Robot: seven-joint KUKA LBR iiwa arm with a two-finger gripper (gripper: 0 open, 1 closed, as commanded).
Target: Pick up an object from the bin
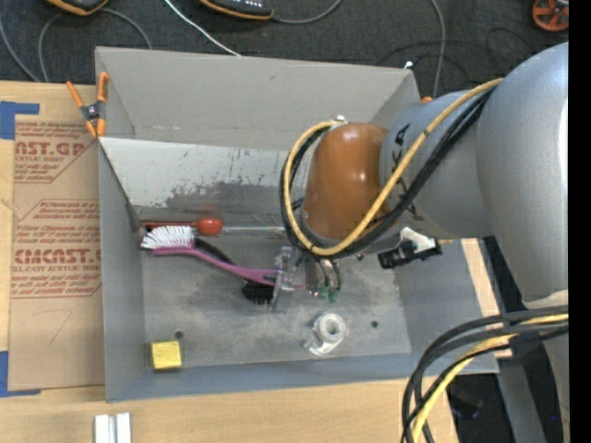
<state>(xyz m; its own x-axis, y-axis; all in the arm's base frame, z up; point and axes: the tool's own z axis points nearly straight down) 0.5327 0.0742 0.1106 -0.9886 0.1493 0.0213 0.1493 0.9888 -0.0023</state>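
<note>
Hanging low over the middle of the bin (pixel 203 90), the claw (pixel 288 281) meets the right end of a pink-handled brush (pixel 217 258), but whether it is wide, narrow or clamped on the handle I cannot tell. A small black thing (pixel 258 293) lies just left of it, and the brush's white bristles lie far left beside a red ball (pixel 211 224). Nearer, a pale ring-shaped piece (pixel 326 331) lies right of centre and a yellow block (pixel 166 354) in the near left corner.
</note>
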